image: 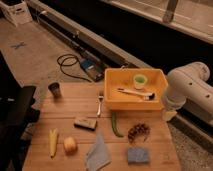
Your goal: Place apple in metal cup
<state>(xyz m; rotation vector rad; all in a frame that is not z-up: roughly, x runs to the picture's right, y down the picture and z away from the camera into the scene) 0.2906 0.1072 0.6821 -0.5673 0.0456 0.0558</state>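
Apple (70,145) and metal cup (55,89) stand well apart on the counter (75,107).
The apple lies near the front left edge, just beside 1 corn cob (53,142); the cup stands upright near the far left corner. The white arm (187,87) hangs off the counter's right side by the yellow bin (135,103); its gripper's state cannot be told.

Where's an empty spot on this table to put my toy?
Biggest bare patch: between the metal cup, the yellow bin and the brown block. A smaller one: right edge, beside the blue sponge. Crowded along the front, from corn and apple to the cloth. The gripper is in view below the white arm, right of the bin.
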